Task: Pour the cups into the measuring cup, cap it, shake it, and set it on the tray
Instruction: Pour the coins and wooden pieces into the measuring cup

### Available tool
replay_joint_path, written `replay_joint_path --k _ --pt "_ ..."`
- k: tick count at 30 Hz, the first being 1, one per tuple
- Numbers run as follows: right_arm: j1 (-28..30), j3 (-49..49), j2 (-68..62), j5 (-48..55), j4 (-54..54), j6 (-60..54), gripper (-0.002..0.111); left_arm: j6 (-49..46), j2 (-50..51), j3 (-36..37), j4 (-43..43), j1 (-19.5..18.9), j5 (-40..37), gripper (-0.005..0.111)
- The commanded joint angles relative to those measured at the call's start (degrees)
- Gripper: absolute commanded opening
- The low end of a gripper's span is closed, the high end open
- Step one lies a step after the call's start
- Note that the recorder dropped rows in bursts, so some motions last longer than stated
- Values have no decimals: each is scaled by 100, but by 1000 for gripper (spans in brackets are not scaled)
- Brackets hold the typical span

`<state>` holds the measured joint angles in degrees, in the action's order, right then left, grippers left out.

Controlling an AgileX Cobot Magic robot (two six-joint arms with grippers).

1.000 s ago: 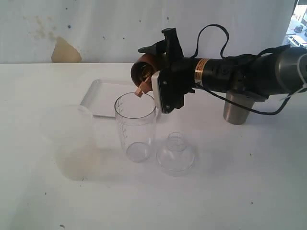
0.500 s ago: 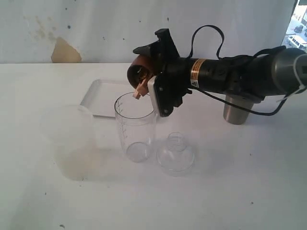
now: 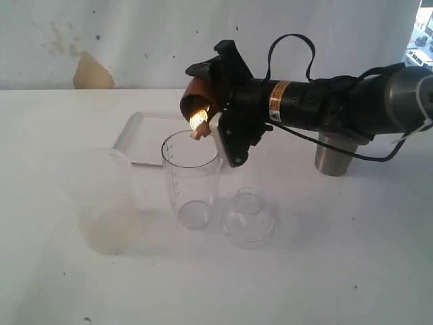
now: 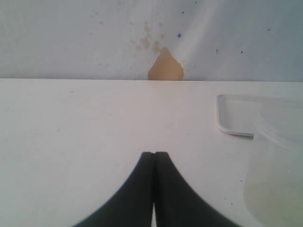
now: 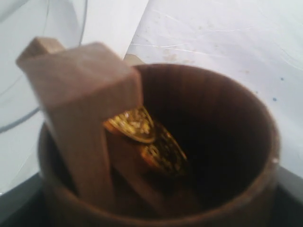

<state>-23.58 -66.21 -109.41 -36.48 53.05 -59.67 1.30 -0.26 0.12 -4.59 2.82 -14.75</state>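
My right gripper [image 3: 218,101] is shut on the brown wooden cup [image 3: 195,99], held tipped on its side just above the mouth of the clear measuring cup [image 3: 191,181]. A wooden block [image 3: 197,133] pokes out of the cup's mouth over the rim, and a gold piece [image 3: 198,118] glints behind it. The right wrist view looks into the wooden cup [image 5: 227,142], showing the block [image 5: 90,113] and gold coins [image 5: 142,127]. The steel tumbler [image 3: 333,156] stands behind the right arm. The white tray [image 3: 143,135] lies behind the measuring cup. My left gripper [image 4: 154,154] is shut and empty over bare table.
A wide frosted plastic cup [image 3: 101,196] stands left of the measuring cup and shows in the left wrist view as well [image 4: 277,161]. A clear domed lid [image 3: 248,217] sits on the table just right of the measuring cup. The tray's corner [image 4: 236,118] shows near the frosted cup.
The right gripper has turned a little further and shifted slightly left and up with the wooden cup. A gold piece now glints at the cup's mouth. The block still hangs at the rim.
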Motion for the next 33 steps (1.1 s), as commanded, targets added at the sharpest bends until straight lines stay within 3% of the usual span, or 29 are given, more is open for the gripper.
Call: replay_joint_path --k 1,33 --pt "5 -56 80 -78 -76 -216 0 -4 26 -12 69 -11 14 103" --pt "-152 -56 80 73 -76 -1359 0 -4 26 -12 69 -11 14 103"
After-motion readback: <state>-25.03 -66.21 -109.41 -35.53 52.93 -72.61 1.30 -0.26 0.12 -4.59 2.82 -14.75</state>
